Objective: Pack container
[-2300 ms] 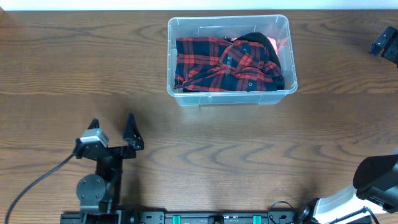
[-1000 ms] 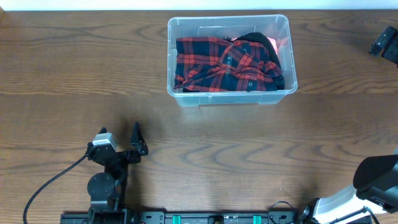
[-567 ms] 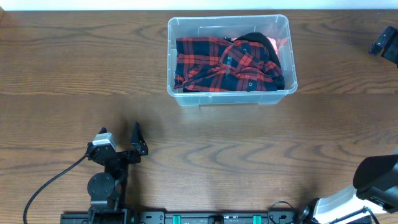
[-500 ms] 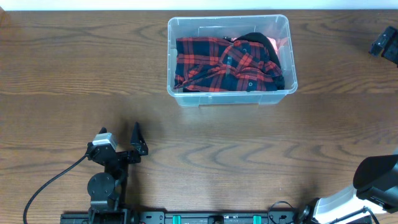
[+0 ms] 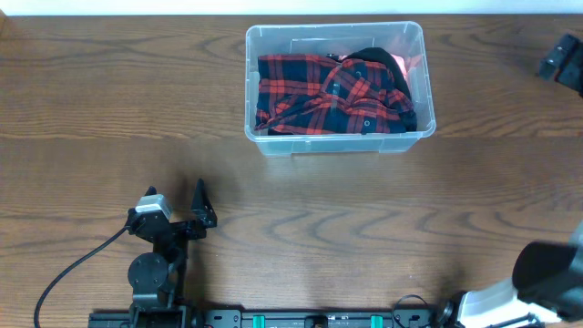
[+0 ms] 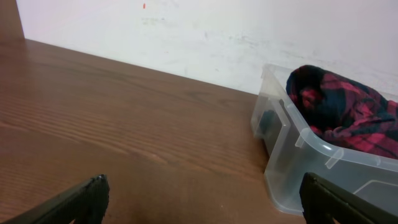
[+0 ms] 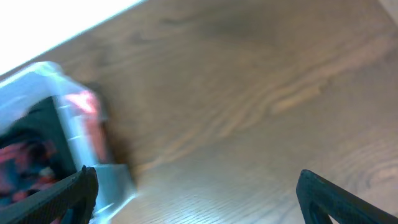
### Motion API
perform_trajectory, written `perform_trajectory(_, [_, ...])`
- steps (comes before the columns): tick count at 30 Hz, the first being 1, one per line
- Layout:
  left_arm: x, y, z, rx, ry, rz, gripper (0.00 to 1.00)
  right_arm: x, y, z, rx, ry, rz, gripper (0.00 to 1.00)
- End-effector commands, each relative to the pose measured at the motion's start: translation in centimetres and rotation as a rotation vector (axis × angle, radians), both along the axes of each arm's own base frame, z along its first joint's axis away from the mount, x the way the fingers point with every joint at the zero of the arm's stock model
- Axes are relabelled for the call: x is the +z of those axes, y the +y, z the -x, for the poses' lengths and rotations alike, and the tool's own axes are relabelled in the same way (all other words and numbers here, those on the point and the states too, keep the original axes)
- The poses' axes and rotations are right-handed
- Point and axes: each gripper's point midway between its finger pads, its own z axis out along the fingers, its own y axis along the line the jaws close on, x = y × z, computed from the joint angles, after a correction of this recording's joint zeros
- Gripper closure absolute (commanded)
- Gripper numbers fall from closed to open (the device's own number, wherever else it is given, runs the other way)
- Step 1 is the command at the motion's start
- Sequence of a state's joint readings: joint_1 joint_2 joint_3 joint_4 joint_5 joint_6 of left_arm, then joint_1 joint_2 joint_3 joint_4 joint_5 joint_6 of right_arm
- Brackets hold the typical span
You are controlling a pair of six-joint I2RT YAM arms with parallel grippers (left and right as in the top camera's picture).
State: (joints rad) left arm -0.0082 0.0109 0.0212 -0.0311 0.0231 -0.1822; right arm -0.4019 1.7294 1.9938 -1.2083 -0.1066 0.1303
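Note:
The clear plastic container [image 5: 260, 137] stands at the back middle of the table and holds a red and dark plaid shirt [image 5: 332, 96]. It shows at the right of the left wrist view [image 6: 292, 162] and, blurred, at the left of the right wrist view [image 7: 71, 134]. My left gripper [image 5: 175, 202] is open and empty near the front left, well apart from the container. In the overhead view, only a dark part of my right gripper [image 5: 560, 64] shows at the far right edge; its wrist view shows the fingers [image 7: 196, 193] spread wide over bare wood.
The wooden table [image 5: 109, 100] runs to a white wall at the back. The left arm's base and cable [image 5: 146, 273] sit at the front left edge. The right arm's base [image 5: 547, 269] sits at the front right corner.
The left arm moved down earlier and has stayed still since. The right arm has shifted slightly, and its wrist view is blurred by motion.

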Motion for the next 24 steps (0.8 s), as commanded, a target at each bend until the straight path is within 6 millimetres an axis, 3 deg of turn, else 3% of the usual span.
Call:
perform_trajectory(1, [-1.7,0.5,0.1,0.022,0.053,-0.019,0.02,5.5,5.6,1.2,0.108,-0.134,0.034,0.01])
perform_trajectory(7, [-1.7,0.5,0.1,0.022,0.053,-0.019,0.02,10.7,17.1,4.0,0.397,-0.283,0.043,0.01])
perform_trajectory(10, [-1.7,0.5,0.1,0.022,0.053,-0.019,0.02,12.7,21.6,6.4,0.529,-0.346,0.031,0.01])
perform_trajectory(12, [-1.7,0.5,0.1,0.022,0.053,-0.019,0.02,13.8,23.6,8.0,0.595,-0.383,0.023,0.01])
perform_trajectory(15, [-1.7,0.5,0.1,0.022,0.053,-0.019,0.02,14.5,23.9,10.2,0.652,-0.413,0.071,0.01])
perform_trajectory(19, [-1.7,0.5,0.1,0.022,0.053,-0.019,0.02,15.5,22.3,10.6,0.656,-0.551,0.173,0.01])
perform_trajectory(24, [-1.7,0.5,0.1,0.022,0.053,-0.019,0.02,13.8,20.2,10.7,0.591,-0.75,0.274,0.01])
